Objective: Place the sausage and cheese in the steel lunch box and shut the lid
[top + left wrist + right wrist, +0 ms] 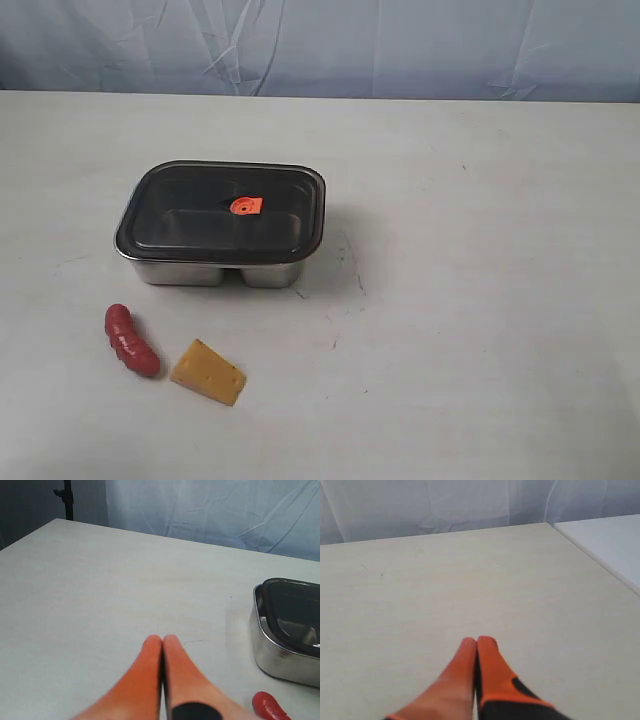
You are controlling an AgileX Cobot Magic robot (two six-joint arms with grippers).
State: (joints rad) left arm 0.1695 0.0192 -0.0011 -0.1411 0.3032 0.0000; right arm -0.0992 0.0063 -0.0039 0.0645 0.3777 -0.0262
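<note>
So far: nothing of the task looks done; both foods are outside the box and the box is covered.
Steel lunch box (190, 272): it stands on the table (480, 320), a little left of the middle, and through the cover both compartments look empty.
Lid (195, 200): it sits on top of the box, dark and see-through, with the small orange valve (245, 206) in its centre; whether it is pressed tight I cannot tell.
Sausage (131, 340): it lies on the table in front of the box, toward its left corner, near it but not touching.
Cheese (208, 372): it lies just beside the sausage, on the right of it, with a small gap between them.
Left gripper (162, 641): the two orange fingers are pressed together and hold nothing; it hangs over bare table, with the box and one end of the sausage near.
Right gripper (477, 642): closed too and empty, over bare table; none of the task's things shows near it.
What is left: I think the lid must come off first, then sausage and cheese go inside, then the lid goes back on.
Likely arm: probably the left one, because all the things are on its side.
</note>
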